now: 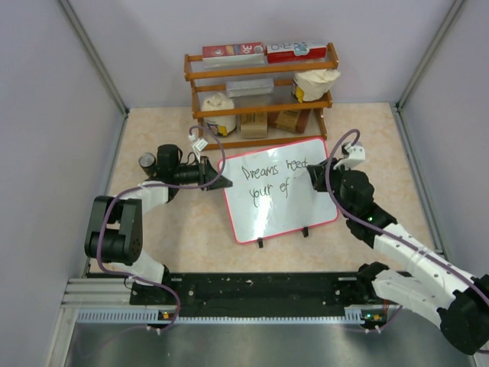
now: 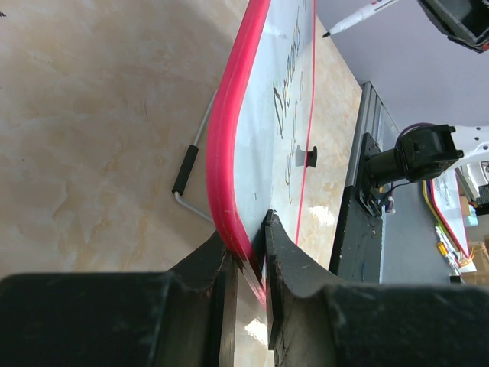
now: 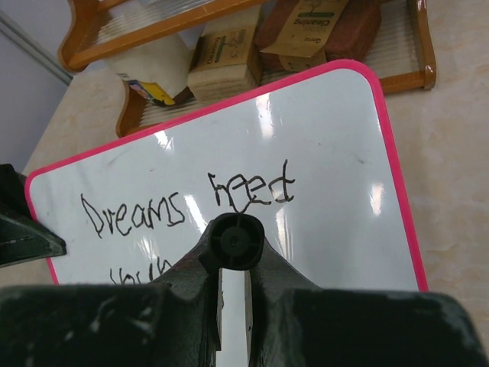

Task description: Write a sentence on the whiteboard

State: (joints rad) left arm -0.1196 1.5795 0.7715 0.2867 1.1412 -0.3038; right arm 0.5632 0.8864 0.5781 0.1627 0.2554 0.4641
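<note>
Left gripper [image 2: 246,238] pinches whiteboard [image 1: 294,210] red edge, steadying it mid-table before the rack [image 1: 260,73]; right gripper [image 3: 235,264] clamped on marker [image 3: 233,238], writing the sentence [image 1: 267,180] (only "your ef" on line two)

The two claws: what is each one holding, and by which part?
Left claw grips the whiteboard by its red frame at the left edge. Right claw grips a marker by its barrel, near the back end.
</note>
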